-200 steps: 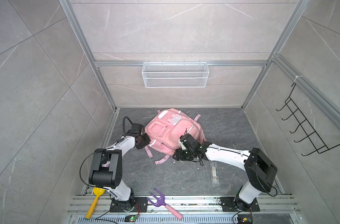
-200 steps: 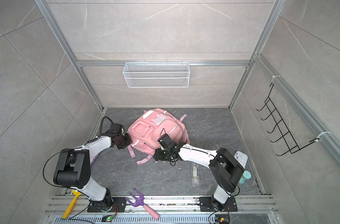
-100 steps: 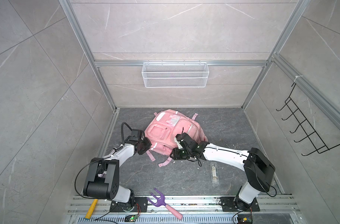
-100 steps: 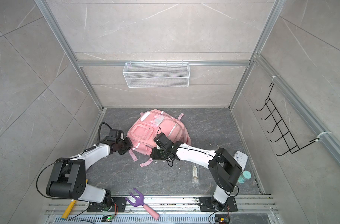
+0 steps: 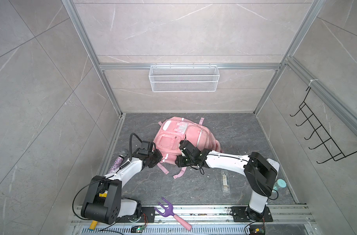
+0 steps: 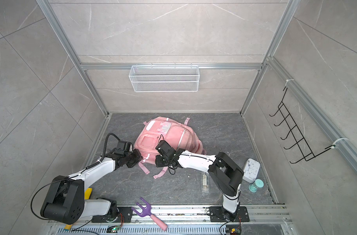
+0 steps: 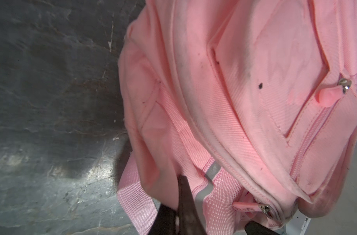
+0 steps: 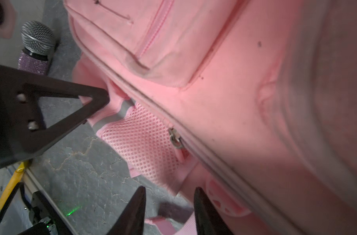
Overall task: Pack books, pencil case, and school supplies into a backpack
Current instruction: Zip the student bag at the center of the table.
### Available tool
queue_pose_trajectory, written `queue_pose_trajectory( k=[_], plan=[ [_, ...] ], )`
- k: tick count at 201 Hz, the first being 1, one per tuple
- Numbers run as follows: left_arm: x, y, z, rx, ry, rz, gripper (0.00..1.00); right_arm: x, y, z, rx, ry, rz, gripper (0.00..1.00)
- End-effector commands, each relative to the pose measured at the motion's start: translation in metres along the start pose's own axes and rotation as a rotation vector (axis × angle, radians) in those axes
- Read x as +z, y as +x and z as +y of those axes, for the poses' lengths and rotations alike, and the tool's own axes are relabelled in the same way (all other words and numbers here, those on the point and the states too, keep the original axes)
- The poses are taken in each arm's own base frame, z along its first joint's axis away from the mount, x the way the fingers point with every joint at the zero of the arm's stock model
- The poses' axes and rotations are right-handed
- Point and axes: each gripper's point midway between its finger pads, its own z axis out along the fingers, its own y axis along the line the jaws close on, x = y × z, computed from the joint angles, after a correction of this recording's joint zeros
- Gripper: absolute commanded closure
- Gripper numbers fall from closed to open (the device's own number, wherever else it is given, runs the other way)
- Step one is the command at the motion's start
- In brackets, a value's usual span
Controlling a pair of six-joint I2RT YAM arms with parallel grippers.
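The pink backpack (image 5: pixel 183 138) (image 6: pixel 167 138) lies front up on the dark floor. At its near left corner my left gripper (image 5: pixel 159 158) (image 6: pixel 140 157) (image 7: pixel 180 180) is shut on a fold of the backpack (image 7: pixel 244 91) fabric beside the grey trim. My right gripper (image 5: pixel 178 161) (image 6: pixel 158 160) (image 8: pixel 169 194) stands open at the near edge, with only floor and a strap between its fingers; a zipper pull (image 8: pixel 174 138) sits just beyond. The school supplies packet (image 5: pixel 225 180) (image 6: pixel 205 182) lies on the floor by the right arm. The books and pencil case are out of view.
A glittery microphone (image 5: pixel 118 160) (image 8: pixel 37 40) lies by the left wall. A purple fork (image 5: pixel 167 210) rests on the front rail. A white boxy device (image 6: pixel 252 169) and a teal jar (image 6: pixel 257 185) stand at the right. A wire basket (image 5: pixel 183 78) hangs on the back wall.
My left gripper moved to the backpack's near left corner and shut on the fabric. My right gripper slid left along the near edge and its jaws narrowed.
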Motion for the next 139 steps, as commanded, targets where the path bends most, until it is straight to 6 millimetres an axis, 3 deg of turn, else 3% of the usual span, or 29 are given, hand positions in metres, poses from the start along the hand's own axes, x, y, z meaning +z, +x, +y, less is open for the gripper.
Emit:
queue_pose_trajectory(
  k=[1, 86, 139],
  plan=[
    [-0.009, 0.009, -0.003, -0.008, 0.012, 0.01, 1.0, 0.006, -0.013, 0.001, -0.032, 0.05, -0.049, 0.58],
    [-0.015, 0.02, -0.009, 0.009, 0.02, 0.008, 1.0, 0.023, -0.017, 0.006, -0.032, 0.132, -0.045, 0.59],
    [-0.014, 0.023, -0.013, 0.022, 0.023, 0.006, 1.0, 0.029, -0.013, 0.003, -0.058, 0.274, -0.039, 0.67]
  ],
)
